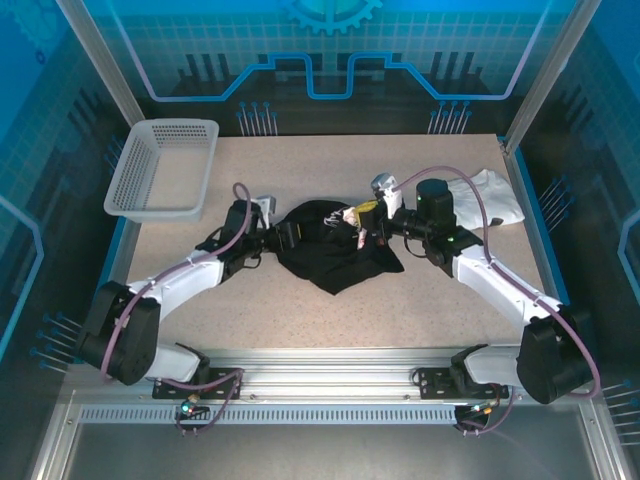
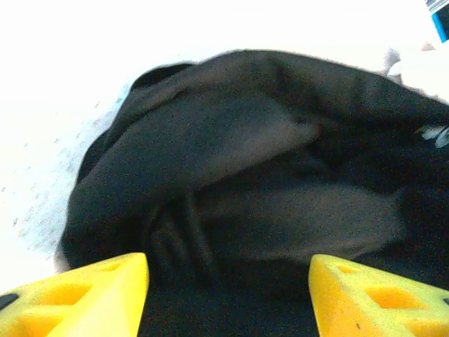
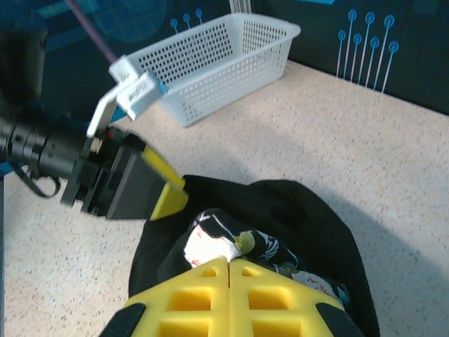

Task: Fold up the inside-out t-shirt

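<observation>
While the right gripper is pinching a printed fold of the inside-out t-shirt with its jaws pressed together, the left gripper is hovering at the opposite side, its jaws standing wide apart on nothing. The shirt is lying crumpled in the middle of the surface, between both grippers. Probably the right one is raising this fold so the cloth can be spread flat.
</observation>
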Motion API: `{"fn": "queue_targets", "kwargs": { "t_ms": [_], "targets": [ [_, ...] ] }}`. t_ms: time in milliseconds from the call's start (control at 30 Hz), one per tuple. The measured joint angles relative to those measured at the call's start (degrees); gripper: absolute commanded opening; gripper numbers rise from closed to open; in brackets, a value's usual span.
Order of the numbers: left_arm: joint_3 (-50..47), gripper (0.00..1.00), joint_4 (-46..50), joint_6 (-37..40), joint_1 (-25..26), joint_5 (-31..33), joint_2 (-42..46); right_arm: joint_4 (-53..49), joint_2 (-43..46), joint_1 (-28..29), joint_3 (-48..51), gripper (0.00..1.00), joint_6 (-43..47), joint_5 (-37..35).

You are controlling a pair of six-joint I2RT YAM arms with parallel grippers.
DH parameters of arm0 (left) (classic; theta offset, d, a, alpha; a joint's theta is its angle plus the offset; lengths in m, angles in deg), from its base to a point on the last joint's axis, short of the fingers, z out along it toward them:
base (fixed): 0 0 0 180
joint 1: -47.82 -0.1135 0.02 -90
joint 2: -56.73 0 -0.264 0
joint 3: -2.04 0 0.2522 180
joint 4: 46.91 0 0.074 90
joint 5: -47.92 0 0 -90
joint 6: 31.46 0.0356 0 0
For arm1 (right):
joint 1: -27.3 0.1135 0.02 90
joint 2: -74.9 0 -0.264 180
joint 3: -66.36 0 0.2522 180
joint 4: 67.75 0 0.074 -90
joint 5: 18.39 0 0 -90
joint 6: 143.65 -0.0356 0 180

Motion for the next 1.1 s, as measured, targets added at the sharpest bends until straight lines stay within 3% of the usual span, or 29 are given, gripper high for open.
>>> {"fn": "queue_targets", "kwargs": {
  "t_ms": [267,367,433,600,733,933,1100],
  "targets": [
    [16.0,0.74,8.1,8.4,0.1,-1.0,-13.5,-2.3,2.3,0.0,0.2,0.0,1.1,-0.1],
    [20.5,0.72,12.0,10.8,0.3,-2.2,-19.0,-2.7,2.4,0.0,0.1,0.0,1.1,-0.3],
    [23.8,0.58,14.5,12.2,0.6,-2.7,-22.8,-3.4,2.4,-0.1,-0.5,0.0,1.0,-0.9],
    [29.6,0.01,18.5,13.2,0.9,-3.3,-28.2,-3.3,3.5,-1.5,-3.6,0.0,-1.5,-1.1],
    [30.0,0.0,17.4,10.0,-1.1,-6.6,-25.8,-0.9,8.2,-3.6,-3.7,0.0,-4.0,0.0],
    [26.9,0.0,8.0,0.0,-8.6,-10.9,-12.9,10.2,19.6,-7.3,3.4,0.0,-7.6,2.5],
    [22.2,0.0,-0.8,-7.3,-13.3,-12.1,-5.3,12.2,20.6,-7.4,8.0,0.0,-7.5,2.2]
  ]
}}
